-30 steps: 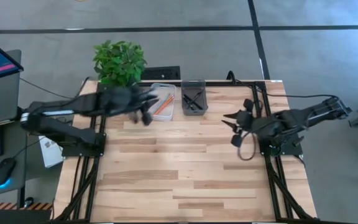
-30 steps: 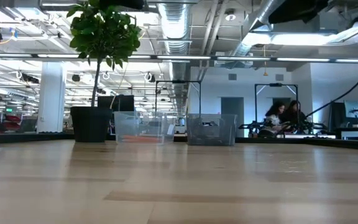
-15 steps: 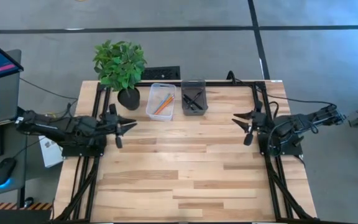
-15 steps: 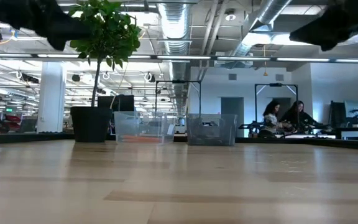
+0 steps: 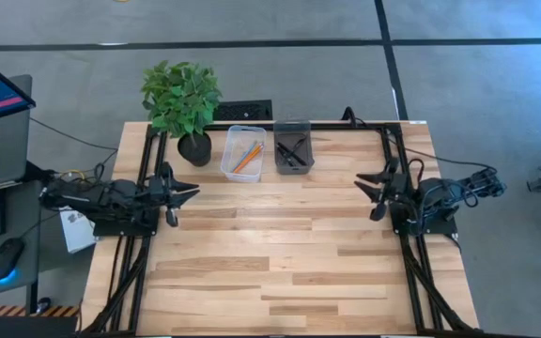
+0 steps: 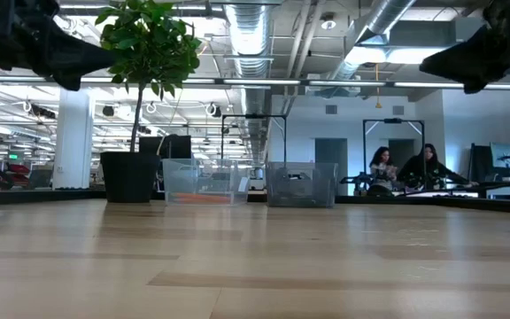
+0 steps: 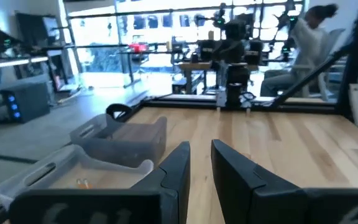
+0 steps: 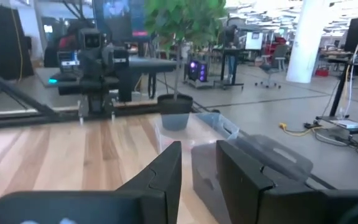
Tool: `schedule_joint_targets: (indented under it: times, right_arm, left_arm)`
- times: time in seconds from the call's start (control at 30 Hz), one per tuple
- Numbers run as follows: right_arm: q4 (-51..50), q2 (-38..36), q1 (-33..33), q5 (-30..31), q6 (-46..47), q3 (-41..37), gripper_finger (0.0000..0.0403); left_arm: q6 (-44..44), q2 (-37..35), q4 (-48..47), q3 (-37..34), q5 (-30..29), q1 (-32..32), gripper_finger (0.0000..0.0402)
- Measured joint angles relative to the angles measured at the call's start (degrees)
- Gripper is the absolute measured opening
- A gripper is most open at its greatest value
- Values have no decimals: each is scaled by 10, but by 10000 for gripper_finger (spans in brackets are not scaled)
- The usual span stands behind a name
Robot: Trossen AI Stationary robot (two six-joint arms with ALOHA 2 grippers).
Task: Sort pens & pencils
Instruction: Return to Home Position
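The orange pencils (image 5: pixel 246 156) lie in a clear bin (image 5: pixel 243 153) at the table's far edge. The black pens (image 5: pixel 292 150) lie in the grey bin (image 5: pixel 292 145) next to it on the right. My left gripper (image 5: pixel 191 192) hovers above the table's left side, near the bins, fingers pointing right. In its wrist view, my left gripper (image 7: pixel 199 148) is open by a narrow gap and holds nothing. My right gripper (image 5: pixel 361 181) hovers above the right side, pointing left. Its own wrist view shows my right gripper (image 8: pixel 197 148) is also narrowly open and empty.
A potted plant (image 5: pixel 181 97) stands at the far left corner beside the clear bin. Bare wooden table (image 5: pixel 270 253) stretches between and in front of the arms. People sit at desks (image 6: pixel 405 168) in the room beyond. A monitor and mouse sit off the table's left.
My left arm has drawn back from above the clear bin toward the table's left edge and now hovers there. My right arm has pulled back a little toward the right edge and folded in. Neither bin has moved.
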Motion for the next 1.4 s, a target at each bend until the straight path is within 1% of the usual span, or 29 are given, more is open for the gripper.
schedule_joint_targets:
  times: [0.13,0.33,0.43,0.5,0.73,0.9,1.4]
  right_arm:
    - [0,1,0,-9,0,0,123]
    - [1,-4,0,-10,4,-13,123]
    - [0,-4,-1,-6,5,-32,123]
    - [-8,-3,-1,1,9,-40,123]
    - [-14,-1,-5,8,79,-44,123]
    - [-14,-1,-5,8,80,-44,123]
    - [-15,-1,-5,8,80,-44,123]
  left_arm:
    - [0,-19,-3,-15,30,0,57]
    - [-14,-17,22,-51,39,0,57]
    - [0,-13,38,-55,79,0,57]
    - [7,-16,35,-55,89,0,57]
    - [-15,-13,24,-53,96,0,57]
    - [-6,-13,23,-53,97,0,57]
    - [-21,-13,21,-53,97,0,57]
